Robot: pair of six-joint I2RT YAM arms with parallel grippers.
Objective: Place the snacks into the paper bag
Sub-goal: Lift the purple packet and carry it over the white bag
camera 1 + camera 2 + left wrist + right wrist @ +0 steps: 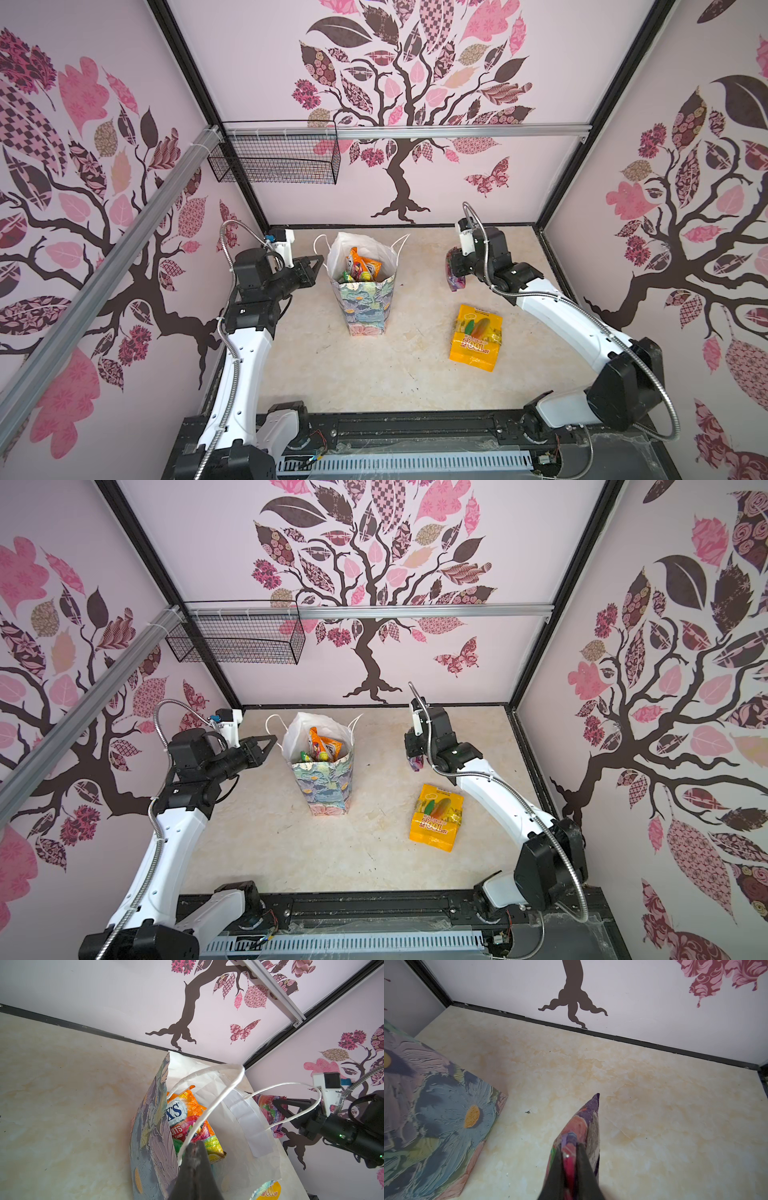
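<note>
Pastel blue-green flowers cover the paper bag [362, 305], which stands upright near the middle of the table [332, 374] with an orange packet [368, 266] and others inside. The left pincer [321, 261] is pressed together right at the bag's white cord handle [218, 1101]; whether it nips the cord is unclear. The right pincer [570, 1159], to the bag's right, pinches a purple packet [456, 284] above the table. A yellow packet [476, 337] lies flat nearby.
</note>
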